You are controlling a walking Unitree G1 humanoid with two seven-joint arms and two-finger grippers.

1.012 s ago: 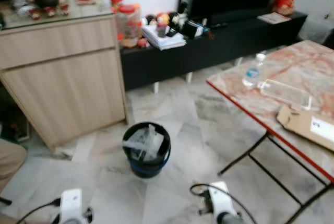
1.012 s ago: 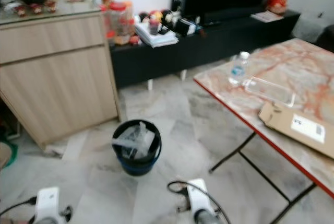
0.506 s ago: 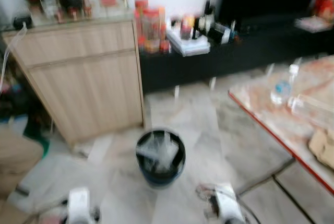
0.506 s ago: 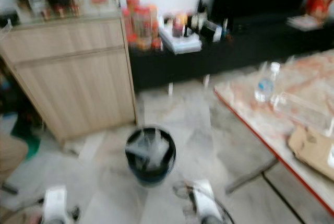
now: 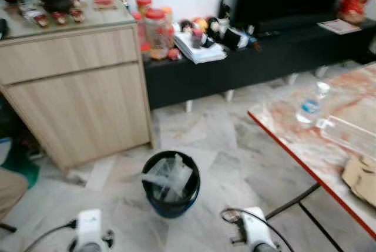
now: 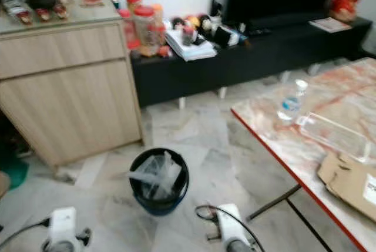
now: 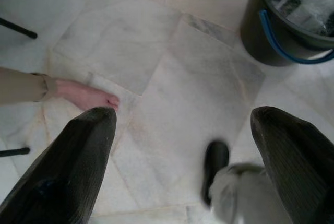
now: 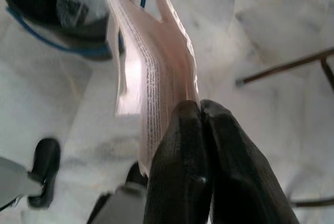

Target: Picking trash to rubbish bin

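A black rubbish bin [image 5: 171,184] with a blue handle stands on the marble floor before me, with clear plastic trash inside. In the right wrist view my right gripper [image 8: 201,112] is shut on a thin pinkish plastic wrapper [image 8: 148,72] that hangs over the floor beside the bin [image 8: 62,15]. My left gripper [image 7: 182,130] is open above bare floor tiles, with the bin [image 7: 287,31] a short way off. Both wrists [image 5: 88,228] [image 5: 255,237] hang low at the bottom of the eye views.
A wooden cabinet [image 5: 76,87] stands at the left, a black TV console [image 5: 252,58] along the back wall. A marble folding table [image 5: 329,140] at the right holds a water bottle [image 5: 309,106], a clear tray and cardboard. A person's foot [image 7: 86,94] rests on the floor near my left gripper.
The camera has swung and steadied after a blurred moment; the bin now sits nearer the middle and the table further right. Both arms have moved a short way at about the same height.
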